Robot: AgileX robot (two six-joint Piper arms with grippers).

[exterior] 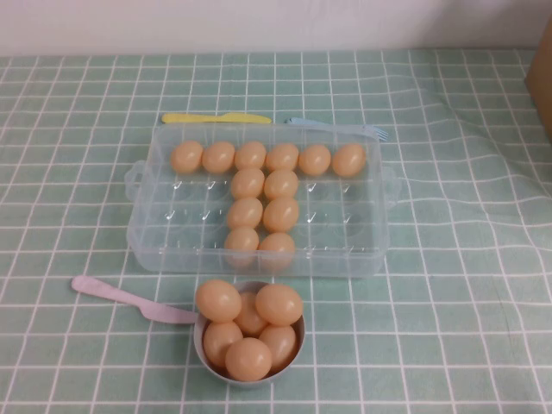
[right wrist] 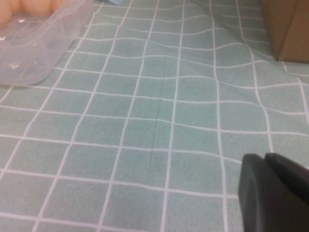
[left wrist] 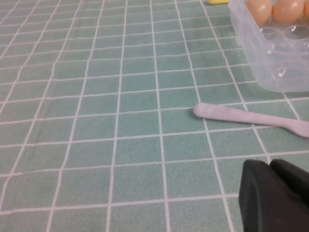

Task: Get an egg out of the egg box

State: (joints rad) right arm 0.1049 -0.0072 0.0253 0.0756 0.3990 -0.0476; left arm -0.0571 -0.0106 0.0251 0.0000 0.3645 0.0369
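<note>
The clear plastic egg box [exterior: 164,224] stands in the middle of the checked green cloth. Several tan-orange eggs [exterior: 247,183] sit in its cells in a T shape. Neither arm shows in the high view. In the left wrist view my left gripper [left wrist: 270,166] hangs shut and empty over the cloth, short of the egg box corner [left wrist: 270,67]. In the right wrist view my right gripper [right wrist: 264,157] is likewise shut on nothing, well away from the egg box corner [right wrist: 38,53].
A small grey bowl [exterior: 250,382] heaped with several eggs [exterior: 279,304] stands in front of the box. A pink utensil [exterior: 112,295] [left wrist: 241,116] lies left of it. A yellow utensil [exterior: 216,118] and a blue fork [exterior: 345,127] lie behind the box. A cardboard box [right wrist: 289,29] stands far right on wrinkled cloth.
</note>
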